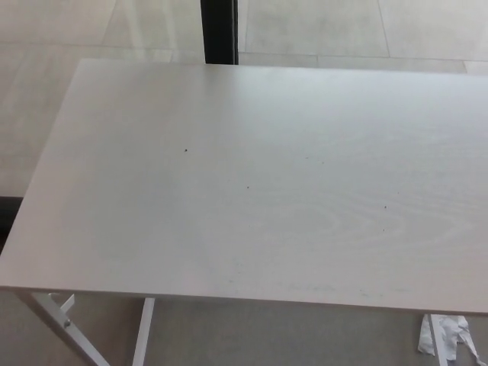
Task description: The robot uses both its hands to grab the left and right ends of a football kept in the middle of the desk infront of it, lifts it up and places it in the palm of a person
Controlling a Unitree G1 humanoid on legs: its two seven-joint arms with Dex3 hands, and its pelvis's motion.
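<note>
Desk (252, 191) pale woodgrain top, white legs (142, 332), robot hands and fingers unseen

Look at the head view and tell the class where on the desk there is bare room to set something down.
The whole pale wood-grain desk top is bare from edge to edge, marked only by a few tiny dark specks. Nothing crowds it. Beyond its far edge stands a black post; below the near edge are the white metal desk legs and a crumpled white scrap on the floor. No football or hand shows.

One pale desk (252, 175), one dark post (219, 30) behind, one white scrap (450, 335) on the floor
</note>
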